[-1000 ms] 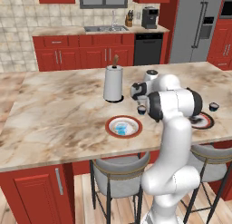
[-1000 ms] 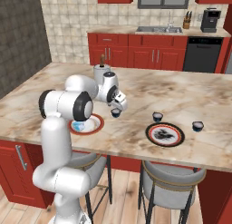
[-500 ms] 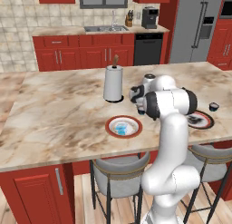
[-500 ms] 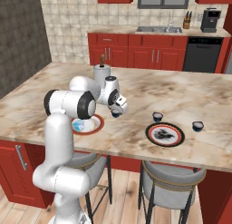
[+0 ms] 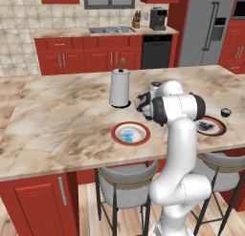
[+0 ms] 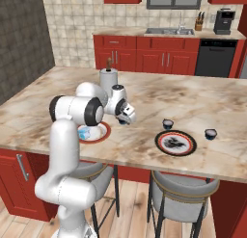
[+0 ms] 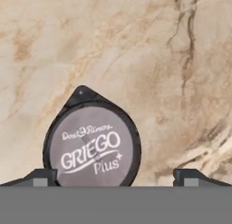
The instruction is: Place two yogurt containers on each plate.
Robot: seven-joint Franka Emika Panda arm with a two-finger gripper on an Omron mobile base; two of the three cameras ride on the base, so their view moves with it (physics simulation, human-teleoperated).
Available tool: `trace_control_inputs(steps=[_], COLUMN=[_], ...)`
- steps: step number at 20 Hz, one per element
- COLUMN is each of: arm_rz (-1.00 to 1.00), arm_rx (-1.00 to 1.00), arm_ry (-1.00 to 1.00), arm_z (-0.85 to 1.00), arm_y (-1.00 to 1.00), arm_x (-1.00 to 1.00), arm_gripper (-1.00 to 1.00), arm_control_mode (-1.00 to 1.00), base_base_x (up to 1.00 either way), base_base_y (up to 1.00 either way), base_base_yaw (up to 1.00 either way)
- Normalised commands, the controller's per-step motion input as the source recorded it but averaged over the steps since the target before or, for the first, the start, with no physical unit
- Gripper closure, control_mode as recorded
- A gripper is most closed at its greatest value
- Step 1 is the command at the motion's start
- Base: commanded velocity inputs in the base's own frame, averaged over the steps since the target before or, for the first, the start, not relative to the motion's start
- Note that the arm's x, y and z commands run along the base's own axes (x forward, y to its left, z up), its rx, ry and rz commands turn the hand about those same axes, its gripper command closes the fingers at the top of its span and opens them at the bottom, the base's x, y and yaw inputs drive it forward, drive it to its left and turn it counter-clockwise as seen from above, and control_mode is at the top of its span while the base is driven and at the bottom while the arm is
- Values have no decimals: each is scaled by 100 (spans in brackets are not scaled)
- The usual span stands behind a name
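The orange-rimmed plate [image 5: 130,133] holds one light blue yogurt cup [image 5: 128,134]. Right of it, the gripper [image 7: 115,177] hangs spread wide above a dark yogurt cup [image 7: 92,140] (lid reading "GRIEGO Plus") on the counter [image 5: 57,125]. Further right, the patterned plate [image 6: 175,142] holds no cups; two more dark cups [image 6: 167,124] stand near its rim.

The tool [image 7: 115,175] hangs with jaws wide over a dark yogurt cup [image 7: 92,139]; bare table [image 7: 149,51] surrounds the cup. The paper-towel roll [image 5: 119,87] stands toward the table's far edge, well apart from both plates [image 6: 176,142] near the front edge.
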Motion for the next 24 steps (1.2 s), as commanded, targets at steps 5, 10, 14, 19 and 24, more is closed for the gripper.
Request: trace_control_inputs(steps=[5,10,14,19,24], arm_rz=[0,0,0,0,0], arm_rx=[0,0,0,0,1], arm_ry=[0,-2,-5,-7,-32], arm_z=[-17,-21,-10,3,55], arm_y=[0,-4,-6,-3,11], arm_x=[25,14,0,-19,-87], arm_gripper=[-100,-100,100,100,100], arm_control_mode=[-100,-100,-100,-100,-100], base_base_x=[0,0,0,0,0], base_base_y=[0,0,0,0,0], base_base_yaw=[0,0,0,0,0])
